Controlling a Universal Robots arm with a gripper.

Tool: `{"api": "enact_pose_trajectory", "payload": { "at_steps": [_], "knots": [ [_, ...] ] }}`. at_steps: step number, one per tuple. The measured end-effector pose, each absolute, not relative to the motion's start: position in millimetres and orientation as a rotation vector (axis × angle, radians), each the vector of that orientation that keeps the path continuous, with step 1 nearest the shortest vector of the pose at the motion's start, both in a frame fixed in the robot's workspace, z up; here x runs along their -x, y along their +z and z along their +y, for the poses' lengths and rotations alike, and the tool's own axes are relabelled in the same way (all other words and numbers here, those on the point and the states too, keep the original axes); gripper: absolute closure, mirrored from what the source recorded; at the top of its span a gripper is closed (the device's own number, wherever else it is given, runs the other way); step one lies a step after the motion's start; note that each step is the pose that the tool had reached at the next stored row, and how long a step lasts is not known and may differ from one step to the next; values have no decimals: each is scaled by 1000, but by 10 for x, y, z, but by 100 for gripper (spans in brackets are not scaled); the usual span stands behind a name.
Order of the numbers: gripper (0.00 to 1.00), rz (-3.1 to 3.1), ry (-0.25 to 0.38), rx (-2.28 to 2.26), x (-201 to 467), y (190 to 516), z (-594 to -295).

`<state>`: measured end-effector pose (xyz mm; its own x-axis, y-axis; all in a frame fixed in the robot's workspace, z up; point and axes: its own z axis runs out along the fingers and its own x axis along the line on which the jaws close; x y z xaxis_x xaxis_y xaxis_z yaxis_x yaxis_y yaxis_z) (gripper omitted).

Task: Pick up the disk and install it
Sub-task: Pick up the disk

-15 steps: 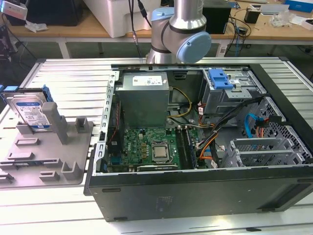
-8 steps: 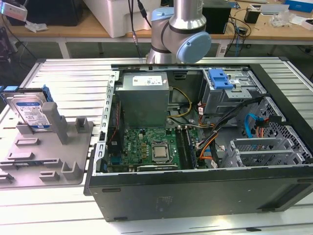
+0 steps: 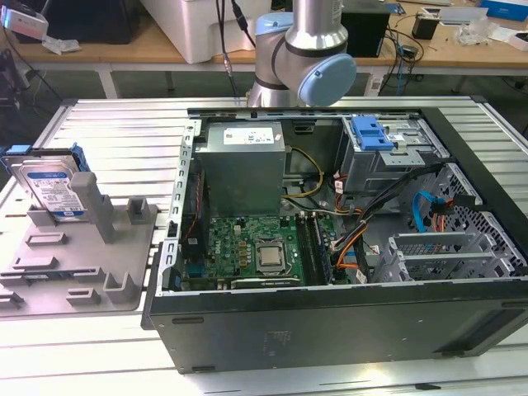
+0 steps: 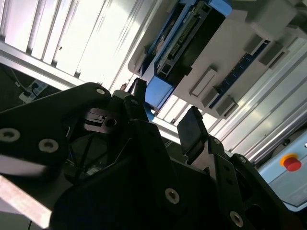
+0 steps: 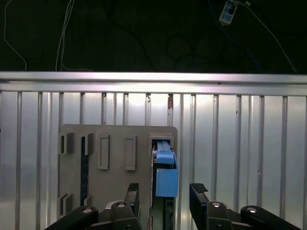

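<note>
The disk (image 3: 51, 188) stands on edge at the exterior view's left, slotted into the grey plastic fixture (image 3: 124, 247), silver with a blue-and-white label and a blue rail. In the first wrist view I look down on its blue rail end (image 5: 166, 173). My gripper (image 5: 165, 194) is open, with one black finger (image 5: 133, 192) on each side of that end in the picture. The second wrist view shows the gripper (image 4: 165, 112) open in the same way, with the disk (image 4: 184, 40) beyond it in the fixture (image 4: 235, 52). I cannot tell the gap between fingers and disk.
An open computer case (image 3: 330, 313) lies on the slatted metal table (image 3: 115, 132), at the exterior view's right. Inside are a motherboard (image 3: 256, 247), a power supply (image 3: 243, 165) and a grey drive cage (image 3: 388, 165) topped by a blue latch (image 3: 370, 132). The arm's base (image 3: 301, 58) stands behind the case.
</note>
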<state>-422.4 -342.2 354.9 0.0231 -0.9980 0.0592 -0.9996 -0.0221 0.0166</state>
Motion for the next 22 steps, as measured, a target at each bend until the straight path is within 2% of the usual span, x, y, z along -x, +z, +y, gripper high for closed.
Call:
{"api": "enact_pose_trajectory", "payload": {
  "at_steps": [22],
  "knots": [
    [46,-2198,43,-2172,4224,3423,-3451]
  ]
}}
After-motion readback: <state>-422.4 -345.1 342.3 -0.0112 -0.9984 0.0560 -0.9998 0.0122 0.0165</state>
